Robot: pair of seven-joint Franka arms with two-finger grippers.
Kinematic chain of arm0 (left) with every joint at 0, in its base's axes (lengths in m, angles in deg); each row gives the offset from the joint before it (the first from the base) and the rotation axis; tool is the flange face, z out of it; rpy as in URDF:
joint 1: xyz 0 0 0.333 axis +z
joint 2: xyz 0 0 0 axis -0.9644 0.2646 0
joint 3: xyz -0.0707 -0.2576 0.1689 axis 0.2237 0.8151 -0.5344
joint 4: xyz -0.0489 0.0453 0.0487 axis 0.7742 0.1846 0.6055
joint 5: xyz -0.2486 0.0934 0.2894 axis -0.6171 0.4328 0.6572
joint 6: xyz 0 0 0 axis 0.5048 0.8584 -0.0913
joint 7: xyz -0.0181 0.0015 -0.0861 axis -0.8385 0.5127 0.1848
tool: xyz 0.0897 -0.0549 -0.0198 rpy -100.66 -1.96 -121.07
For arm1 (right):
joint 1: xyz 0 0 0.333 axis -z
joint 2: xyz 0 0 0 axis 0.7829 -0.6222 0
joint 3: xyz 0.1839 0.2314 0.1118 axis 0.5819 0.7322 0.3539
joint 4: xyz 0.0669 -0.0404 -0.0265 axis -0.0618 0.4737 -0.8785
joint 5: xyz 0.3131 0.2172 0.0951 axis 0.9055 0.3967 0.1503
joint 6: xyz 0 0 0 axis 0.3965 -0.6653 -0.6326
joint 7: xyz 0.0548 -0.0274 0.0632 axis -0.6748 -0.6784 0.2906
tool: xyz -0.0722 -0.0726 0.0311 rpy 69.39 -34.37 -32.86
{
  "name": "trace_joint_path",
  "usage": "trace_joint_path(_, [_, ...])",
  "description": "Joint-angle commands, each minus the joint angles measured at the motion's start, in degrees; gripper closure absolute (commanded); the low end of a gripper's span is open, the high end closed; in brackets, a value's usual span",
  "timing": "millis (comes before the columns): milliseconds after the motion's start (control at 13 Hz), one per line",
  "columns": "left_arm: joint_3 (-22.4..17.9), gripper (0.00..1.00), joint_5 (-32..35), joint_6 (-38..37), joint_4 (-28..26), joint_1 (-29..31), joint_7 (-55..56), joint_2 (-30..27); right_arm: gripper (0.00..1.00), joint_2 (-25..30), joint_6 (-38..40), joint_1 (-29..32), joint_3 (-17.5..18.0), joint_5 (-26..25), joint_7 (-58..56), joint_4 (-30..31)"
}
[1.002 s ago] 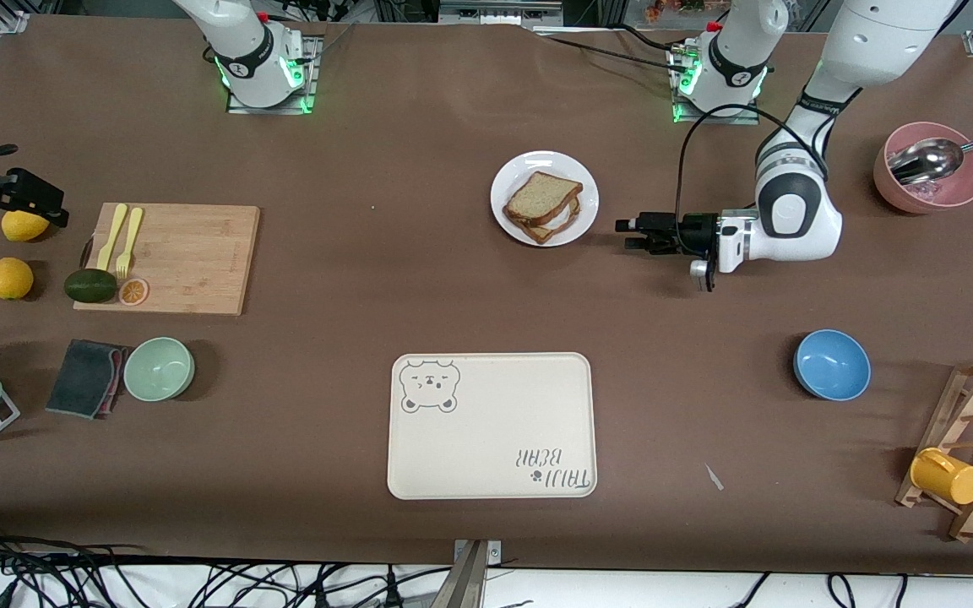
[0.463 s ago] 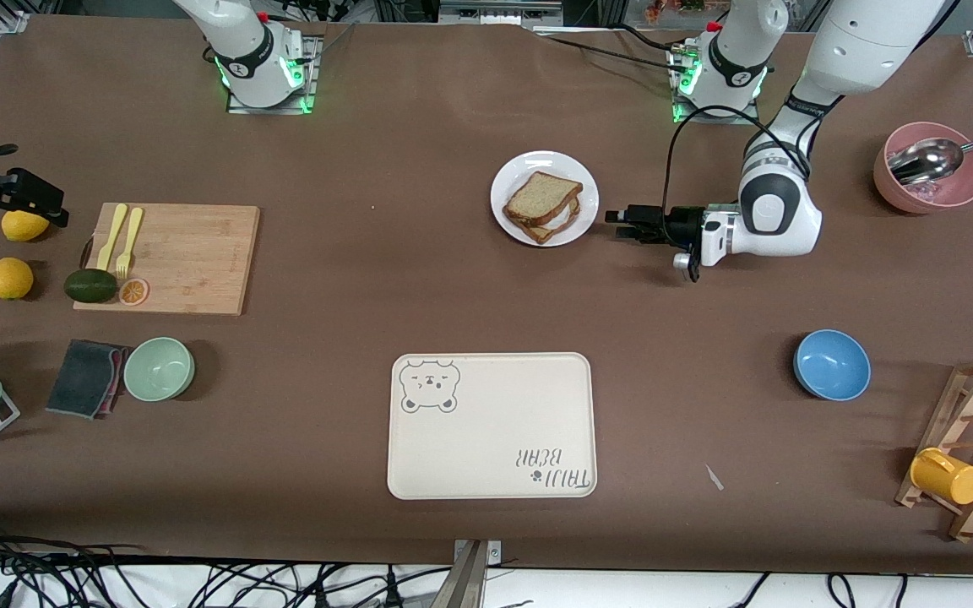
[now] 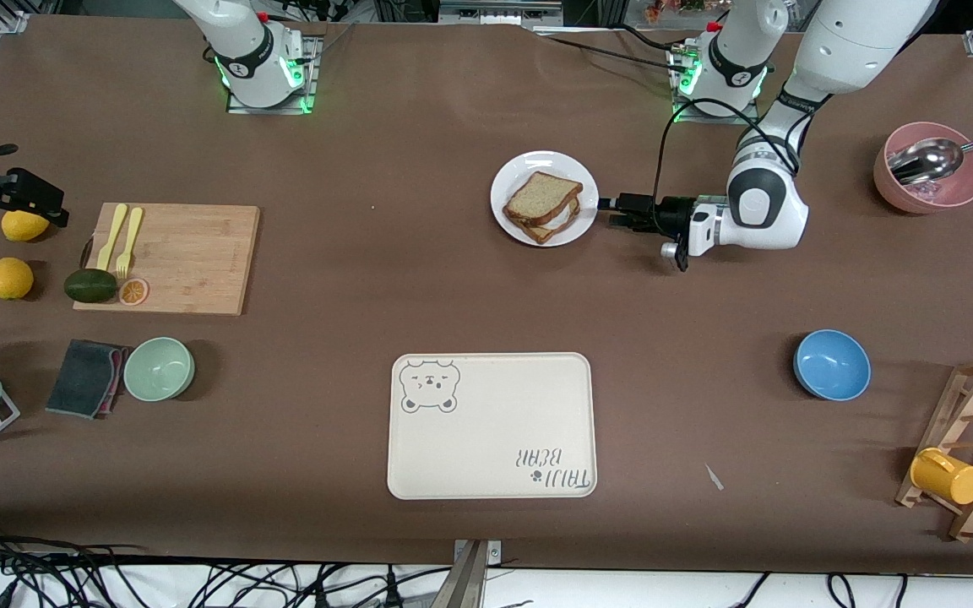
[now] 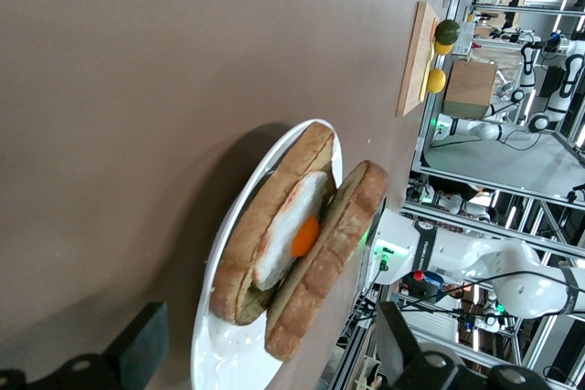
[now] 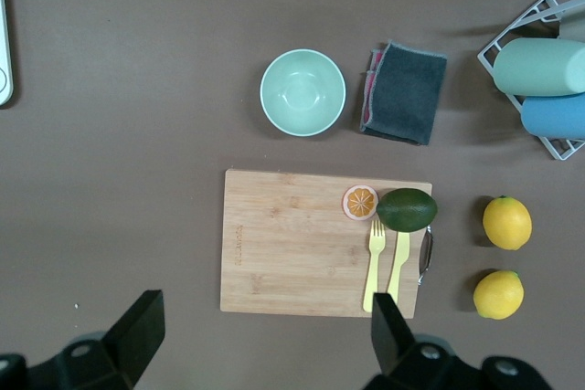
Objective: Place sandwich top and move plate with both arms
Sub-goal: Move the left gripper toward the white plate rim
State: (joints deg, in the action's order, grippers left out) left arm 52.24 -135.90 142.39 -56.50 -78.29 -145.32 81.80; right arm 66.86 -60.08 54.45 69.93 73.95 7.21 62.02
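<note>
On the plate (image 3: 505, 187) you see two bread slices: the sandwich top (image 3: 541, 196) leans on the egg toast (image 4: 274, 235). Left gripper (image 3: 607, 214), fingers spread and empty, sits at the plate's rim. Right gripper (image 5: 260, 340), likewise spread, waits high over the board (image 5: 311, 242). You have three bowls; only the pink bowl (image 3: 929, 191) holds a spoon (image 3: 932, 158).

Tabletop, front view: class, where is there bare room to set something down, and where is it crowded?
Bare brown table lies between the cutting board and the plate, and between the bear tray and the blue bowl. It is crowded beside the plate, where the open left gripper reaches its rim, and around the lemons, green bowl and cloth.
</note>
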Motion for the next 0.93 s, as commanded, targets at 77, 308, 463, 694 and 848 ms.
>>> trace_joint_path(77, [0.0, 0.0, -2.0, 2.3, -0.7, -1.3, -2.9, 1.2, 0.0, 1.0, 0.1, 0.9, 0.6, -0.4, -1.0, 0.9])
trace_joint_path(308, [0.0, 0.0, -4.9, 2.4, -0.7, -3.6, -3.2, 1.8, 0.0, 1.0, 0.1, 0.9, 0.6, -0.4, -1.0, 0.9])
trace_joint_path(463, [0.0, 0.0, -5.8, 3.3, -0.7, -4.2, -3.7, 2.2, 0.0, 1.0, 0.1, 0.9, 0.6, -0.4, -1.0, 0.9])
trace_joint_path(694, [0.0, 0.05, -5.9, 3.3, -0.7, -4.1, -6.0, 3.1, 0.0, 1.0, 0.1, 0.9, 0.6, -0.4, -1.0, 0.9])
trace_joint_path(848, [0.0, 0.1, -6.1, 3.3, -0.7, -4.1, -6.1, 3.1, 0.0, 1.0, 0.1, 0.9, 0.6, -0.4, -1.0, 0.9])
